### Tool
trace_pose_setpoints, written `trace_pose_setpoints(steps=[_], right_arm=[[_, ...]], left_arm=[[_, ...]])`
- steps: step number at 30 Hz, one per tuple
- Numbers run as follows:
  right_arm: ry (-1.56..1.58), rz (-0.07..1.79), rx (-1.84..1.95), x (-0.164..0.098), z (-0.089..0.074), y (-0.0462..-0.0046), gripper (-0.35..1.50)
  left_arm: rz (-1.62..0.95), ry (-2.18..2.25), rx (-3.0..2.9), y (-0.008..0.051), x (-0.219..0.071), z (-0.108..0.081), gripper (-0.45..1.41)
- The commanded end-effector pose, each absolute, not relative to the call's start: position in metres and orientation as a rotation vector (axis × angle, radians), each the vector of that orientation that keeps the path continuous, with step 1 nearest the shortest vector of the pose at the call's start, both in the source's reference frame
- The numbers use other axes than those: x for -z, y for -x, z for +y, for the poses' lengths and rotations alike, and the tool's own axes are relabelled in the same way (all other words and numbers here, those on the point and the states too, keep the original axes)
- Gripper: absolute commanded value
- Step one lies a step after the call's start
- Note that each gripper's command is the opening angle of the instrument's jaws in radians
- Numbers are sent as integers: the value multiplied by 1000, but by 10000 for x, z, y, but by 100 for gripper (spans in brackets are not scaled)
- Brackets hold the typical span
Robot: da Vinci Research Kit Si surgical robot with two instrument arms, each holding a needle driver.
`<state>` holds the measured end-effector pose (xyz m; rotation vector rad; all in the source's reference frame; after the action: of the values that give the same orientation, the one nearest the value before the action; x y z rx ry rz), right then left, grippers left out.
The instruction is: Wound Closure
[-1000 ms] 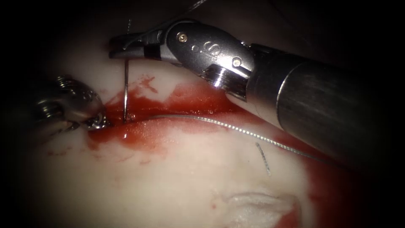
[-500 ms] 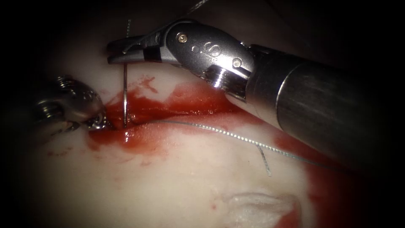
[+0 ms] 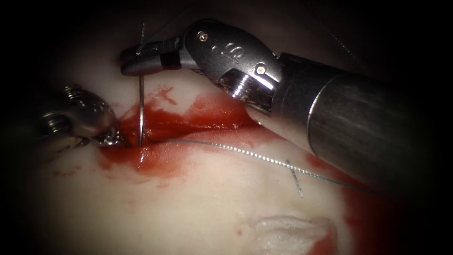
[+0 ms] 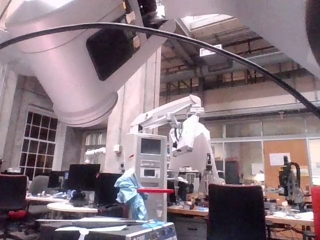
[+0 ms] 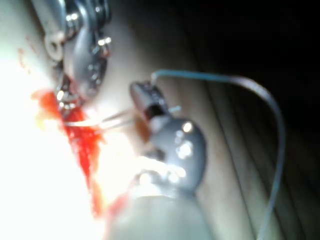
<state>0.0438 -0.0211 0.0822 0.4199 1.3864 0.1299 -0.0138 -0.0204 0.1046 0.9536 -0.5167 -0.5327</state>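
The right tool is reaching in from the right over the far side of the tissue, its jaws clamped on the needle near its trailing end. The needle is hanging straight down from the jaws toward the near side, and its lower part is sitting in the cut amid the red fluid. The left tool is lying at the cut's left end, just left of the needle; whether it is open or closed I cannot tell. The thread is trailing rightward from the needle's foot across the tissue, passing under the right shaft.
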Motion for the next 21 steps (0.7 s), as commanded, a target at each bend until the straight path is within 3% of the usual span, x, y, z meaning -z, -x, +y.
trace_pose_setpoints(steps=[1, 21], right_arm=[[-399, 1389, -134, -820, -197, -445, -35], [-183, 1409, -5, -812, -184, -441, -35]], left_arm=[[-522, -949, 531, 144, -1043, -192, -45], [-519, -952, 524, 145, -1044, -194, -45]])
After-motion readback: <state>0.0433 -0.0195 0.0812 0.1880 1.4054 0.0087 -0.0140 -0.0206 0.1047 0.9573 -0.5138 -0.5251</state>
